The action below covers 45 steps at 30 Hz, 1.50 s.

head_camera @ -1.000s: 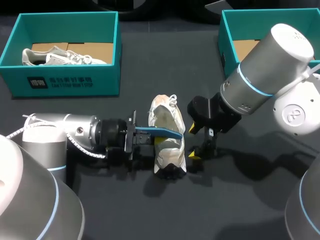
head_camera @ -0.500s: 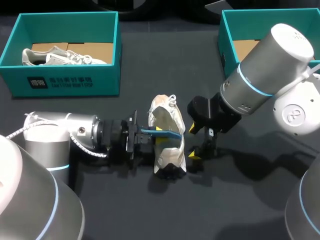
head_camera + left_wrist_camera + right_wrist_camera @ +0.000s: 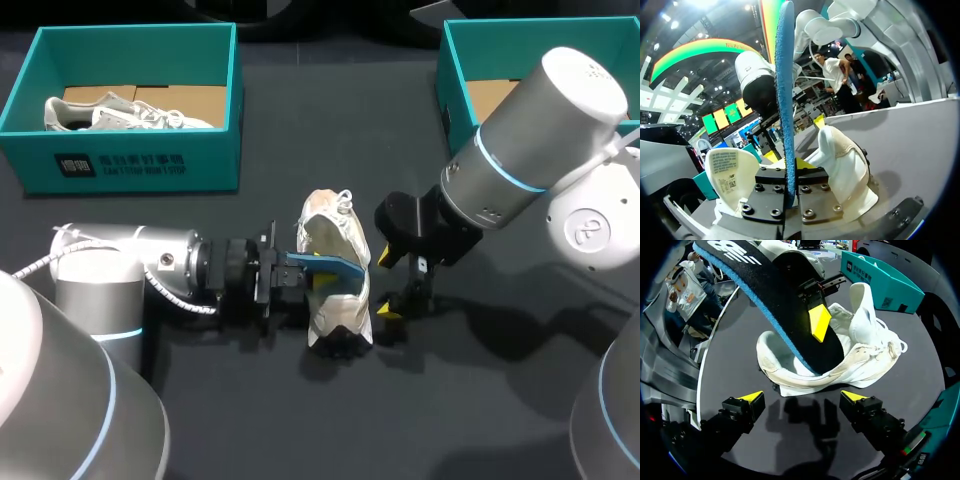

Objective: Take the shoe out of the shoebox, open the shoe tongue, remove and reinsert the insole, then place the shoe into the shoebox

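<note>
Two grippers work around one white shoe (image 3: 338,300), which lies on the dark table (image 3: 300,420) near the middle of the head view, its length running from twelve to six o'clock. It is outside both boxes.

The left gripper (image 3: 305,270) comes in from the shoe's nine o'clock side, fingers pressed together on the blue insole (image 3: 330,264), which reaches over the shoe's opening towards three o'clock. In the left wrist view the insole (image 3: 785,100) stands edge-on, clamped in the narrow slot of the left gripper (image 3: 786,172). The shoe (image 3: 847,167) lies just ahead and to one side, and its labelled tongue (image 3: 732,172) is on the other side.

The right gripper (image 3: 395,300) sits at the shoe's three o'clock, just beside it, with its fingers spread wide and nothing between them. The right wrist view shows this gripper (image 3: 802,400) with its two yellow tips well apart above bare table. The shoe (image 3: 865,357) lies ahead of it with its opening turned this way. The insole (image 3: 785,305) slants into that opening, black on one face and blue on the other.

At ten o'clock from the shoe, a teal shoebox (image 3: 130,165) holds a second pale shoe (image 3: 110,112). Another teal shoebox (image 3: 452,75) stands at about one o'clock, partly behind the right arm (image 3: 540,150).
</note>
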Tool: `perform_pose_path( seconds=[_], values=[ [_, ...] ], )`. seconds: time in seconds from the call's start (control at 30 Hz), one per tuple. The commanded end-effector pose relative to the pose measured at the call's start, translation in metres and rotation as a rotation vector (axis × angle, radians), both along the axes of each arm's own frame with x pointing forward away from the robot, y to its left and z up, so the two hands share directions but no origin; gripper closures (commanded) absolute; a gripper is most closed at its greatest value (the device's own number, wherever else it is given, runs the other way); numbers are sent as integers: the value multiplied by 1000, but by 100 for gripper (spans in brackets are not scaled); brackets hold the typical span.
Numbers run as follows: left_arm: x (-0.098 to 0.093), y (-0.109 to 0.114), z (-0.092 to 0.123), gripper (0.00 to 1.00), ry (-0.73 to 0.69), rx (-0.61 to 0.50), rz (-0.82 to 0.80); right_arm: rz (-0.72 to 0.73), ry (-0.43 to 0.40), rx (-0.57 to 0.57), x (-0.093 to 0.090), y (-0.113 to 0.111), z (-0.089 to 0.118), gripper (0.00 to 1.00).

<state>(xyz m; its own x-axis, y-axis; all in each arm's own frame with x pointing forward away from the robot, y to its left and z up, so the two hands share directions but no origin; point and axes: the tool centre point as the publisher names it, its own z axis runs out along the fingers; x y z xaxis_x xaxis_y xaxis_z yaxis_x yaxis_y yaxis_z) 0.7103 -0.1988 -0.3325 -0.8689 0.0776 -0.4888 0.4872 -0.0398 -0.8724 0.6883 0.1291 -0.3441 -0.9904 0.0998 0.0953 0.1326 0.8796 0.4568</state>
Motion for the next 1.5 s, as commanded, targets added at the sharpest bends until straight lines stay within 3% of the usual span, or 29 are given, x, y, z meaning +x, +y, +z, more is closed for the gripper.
perform_pose_path(
  seconds=[0.03,0.23,0.3,0.37,0.87,1.1,1.13,1.17,1.2,1.5],
  values=[
    [2,0,-4,100,0,-4,0,-1,-2,1,-1,0,-1,0],
    [0,-1,-2,100,10,-14,-11,-1,-2,1,-1,0,-1,0],
    [-1,-2,0,84,10,-15,-13,-1,-2,1,-1,0,-1,0],
    [-2,-2,2,77,7,-16,-16,-1,-2,1,-1,0,-1,0],
    [-16,-5,28,68,-25,-33,-19,-1,-2,1,-1,0,-1,0],
    [-22,-5,34,73,-51,-41,-31,-1,-2,1,-1,0,-1,0],
    [-22,-5,34,81,-55,-42,-33,-1,-2,1,-1,0,-1,0],
    [-22,-5,34,97,-65,-40,-32,-1,-2,1,-1,0,-1,0],
    [-23,-5,34,100,-74,-35,-31,-1,-2,1,-1,0,-1,0],
    [-16,-3,17,100,-175,-12,-25,-1,-2,1,-1,0,-1,0]
  ],
)
